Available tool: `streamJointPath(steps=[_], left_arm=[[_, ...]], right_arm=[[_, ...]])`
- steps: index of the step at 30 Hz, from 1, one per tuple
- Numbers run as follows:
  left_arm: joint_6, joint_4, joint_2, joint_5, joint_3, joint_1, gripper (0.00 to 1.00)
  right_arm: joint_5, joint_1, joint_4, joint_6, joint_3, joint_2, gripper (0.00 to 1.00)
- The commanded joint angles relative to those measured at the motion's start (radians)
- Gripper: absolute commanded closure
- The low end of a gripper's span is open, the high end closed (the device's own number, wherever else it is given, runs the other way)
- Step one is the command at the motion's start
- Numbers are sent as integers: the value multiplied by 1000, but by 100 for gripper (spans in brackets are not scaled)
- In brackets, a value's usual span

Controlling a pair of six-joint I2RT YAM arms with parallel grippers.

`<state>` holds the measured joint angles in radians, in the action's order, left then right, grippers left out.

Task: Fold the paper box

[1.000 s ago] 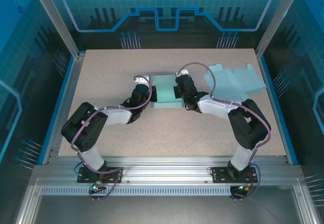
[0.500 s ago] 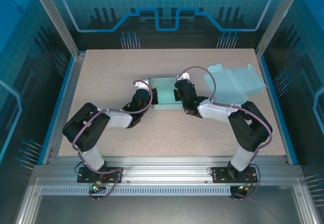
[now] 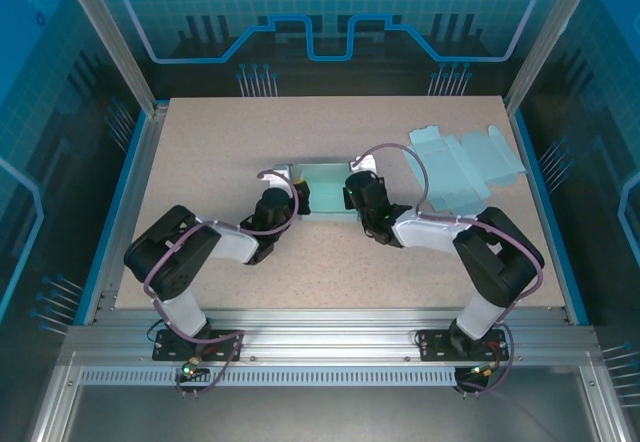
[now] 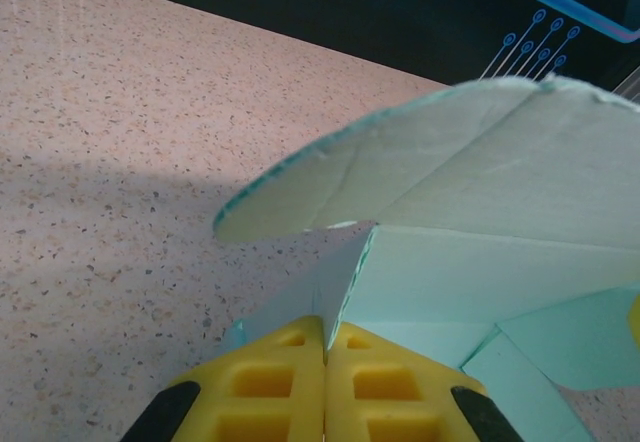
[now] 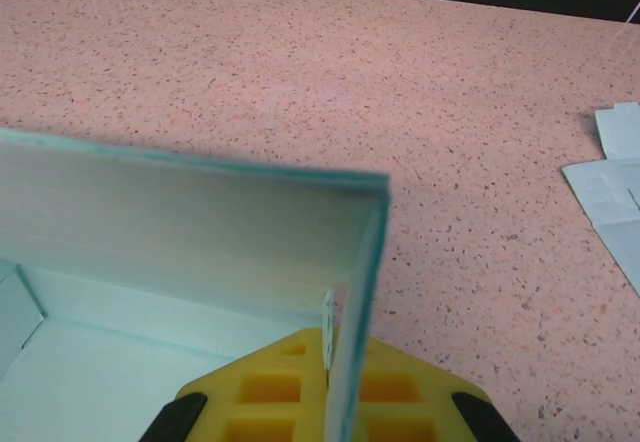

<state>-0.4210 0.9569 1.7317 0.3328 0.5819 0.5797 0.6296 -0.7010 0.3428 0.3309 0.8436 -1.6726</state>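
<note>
The pale teal paper box [image 3: 325, 184] stands partly formed at the table's middle, between my two grippers. My left gripper [image 3: 292, 195] holds its left side; in the left wrist view the yellow fingertips [image 4: 262, 382] meet on the thin side wall of the box [image 4: 480, 272], and a rounded flap [image 4: 420, 152] arches over them. My right gripper [image 3: 352, 192] holds the right side. In the right wrist view that gripper [image 5: 330, 347] is shut on the upright end wall of the box [image 5: 180, 222], whose long wall runs off to the left.
Flat unfolded teal box blanks [image 3: 462, 165] lie at the back right of the speckled table [image 3: 220, 132]; a corner of one blank [image 5: 610, 177] lies right of the box. Blue rails and metal posts frame the table.
Both grippers have drawn back toward the near edge with the box. From above the box now looks shorter front to back, its walls raised.
</note>
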Motion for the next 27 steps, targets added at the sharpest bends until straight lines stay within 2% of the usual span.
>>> streamJointPath(steps=[1,7,13,27], left_arm=[[-39,-73,36,-120,-56,34,92],[-51,-25,55,-121,-86,34,92],[-58,-12,62,-143,-76,40,92],[-57,-21,80,-142,-54,69,92]], right_arm=[[-107,-53,-78,33,-50,-24,100],[-104,-70,-79,54,-64,-37,100],[-124,-85,-132,115,-4,-52,100],[-148,-113,-146,129,31,-95,100]])
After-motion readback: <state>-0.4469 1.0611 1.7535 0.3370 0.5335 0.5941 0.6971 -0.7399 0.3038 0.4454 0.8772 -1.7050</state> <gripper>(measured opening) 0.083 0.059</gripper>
